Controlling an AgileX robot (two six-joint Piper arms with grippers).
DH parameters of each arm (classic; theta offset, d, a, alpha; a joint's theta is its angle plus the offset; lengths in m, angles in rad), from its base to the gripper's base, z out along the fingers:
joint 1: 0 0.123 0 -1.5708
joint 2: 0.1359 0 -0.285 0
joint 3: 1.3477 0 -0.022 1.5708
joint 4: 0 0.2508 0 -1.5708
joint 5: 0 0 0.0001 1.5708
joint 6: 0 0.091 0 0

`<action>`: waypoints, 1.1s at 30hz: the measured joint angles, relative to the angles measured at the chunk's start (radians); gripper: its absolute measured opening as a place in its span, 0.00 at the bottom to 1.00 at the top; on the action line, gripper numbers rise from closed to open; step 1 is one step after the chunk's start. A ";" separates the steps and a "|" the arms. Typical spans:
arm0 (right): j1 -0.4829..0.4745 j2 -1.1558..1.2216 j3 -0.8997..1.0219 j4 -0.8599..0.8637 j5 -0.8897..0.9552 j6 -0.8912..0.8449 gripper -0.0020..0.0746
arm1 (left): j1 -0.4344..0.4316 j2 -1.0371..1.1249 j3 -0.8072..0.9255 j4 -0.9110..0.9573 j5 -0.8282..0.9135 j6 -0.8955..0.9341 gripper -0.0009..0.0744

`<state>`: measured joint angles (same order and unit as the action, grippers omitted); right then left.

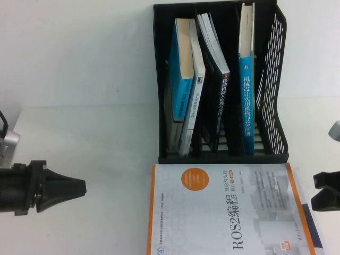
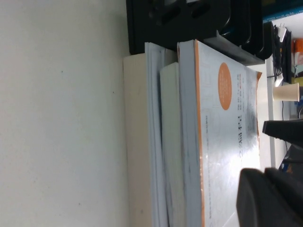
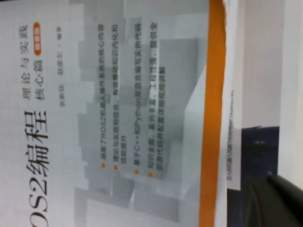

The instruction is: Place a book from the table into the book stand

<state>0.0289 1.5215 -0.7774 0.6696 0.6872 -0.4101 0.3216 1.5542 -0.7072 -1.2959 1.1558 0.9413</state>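
The book (image 1: 226,210) lies flat on the bench (image 1: 79,133), just before the stand (image 1: 220,79): thick, stiff, glossy, probably heavy and slick, best pinched at its long edges. Left tool (image 1: 71,188) looks clenched; right tool (image 1: 324,191) spread beside it. Left wrist view alone shows more books (image 2: 156,142) stacked beneath.

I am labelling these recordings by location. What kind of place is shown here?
Probably an office or lab desk: a black book stand with technical books, a ROS2 book on the white table, a paper cup behind. Left gripper and right gripper flank the book.
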 joint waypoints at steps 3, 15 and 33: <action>0.000 0.011 0.000 0.000 -0.005 0.007 0.02 | -0.019 0.002 0.000 0.000 0.002 0.000 0.01; 0.017 0.062 0.000 0.073 0.001 -0.068 0.02 | -0.050 0.004 0.000 0.052 -0.013 -0.011 0.01; 0.089 0.101 -0.002 0.213 0.022 -0.149 0.02 | -0.050 0.004 0.000 0.079 -0.044 -0.026 0.01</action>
<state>0.1179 1.6223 -0.7797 0.8823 0.7096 -0.5587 0.2713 1.5582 -0.7072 -1.2164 1.1122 0.9156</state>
